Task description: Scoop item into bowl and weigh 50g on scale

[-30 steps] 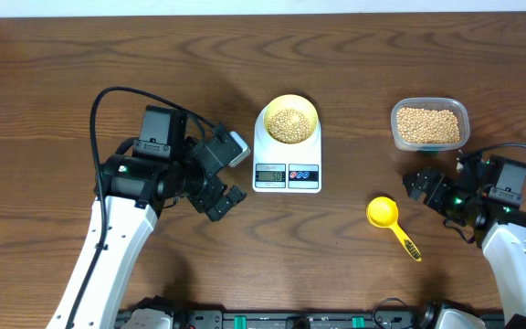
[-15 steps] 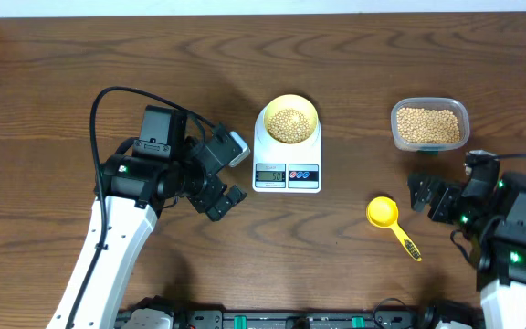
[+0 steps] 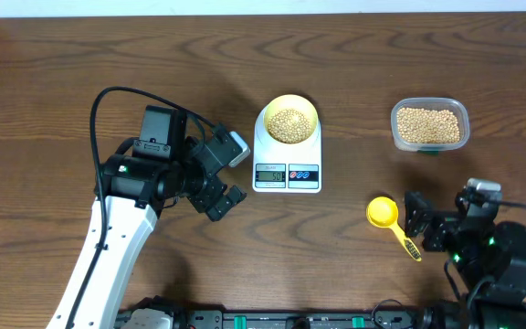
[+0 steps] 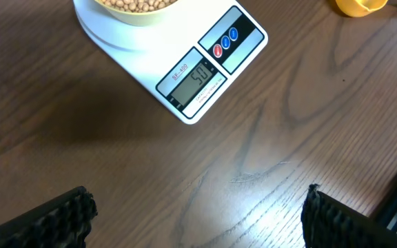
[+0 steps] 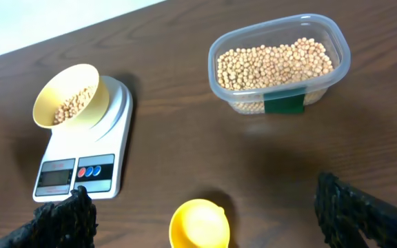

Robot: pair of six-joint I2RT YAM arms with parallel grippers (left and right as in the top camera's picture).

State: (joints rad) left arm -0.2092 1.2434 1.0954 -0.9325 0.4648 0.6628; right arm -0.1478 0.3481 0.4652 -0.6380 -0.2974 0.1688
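Note:
The pale yellow bowl (image 3: 289,119) stands on the white scale (image 3: 287,169) with tan beans (image 3: 288,124) in it. In the left wrist view the scale (image 4: 205,65) shows its lit display, and the bowl (image 4: 136,8) is cut off by the top edge. My left gripper (image 3: 233,174) hovers open just left of the scale, nothing between its fingers (image 4: 54,220). My right gripper (image 3: 422,227) is open near the front right, right of a yellow spoon (image 3: 383,213). The right wrist view shows the bowl (image 5: 66,96), the scale (image 5: 92,148) and the spoon (image 5: 198,224) lying between the open fingers (image 5: 364,213).
A clear plastic tub (image 3: 429,125) with many more beans stands at the back right; it also shows in the right wrist view as the tub (image 5: 279,65). The spoon's handle (image 3: 407,242) points toward the front right. The table's back edge runs along the top.
My right arm has drawn back toward the front edge, away from the tub, its gripper staying open. The left arm, scale, bowl and spoon have not moved.

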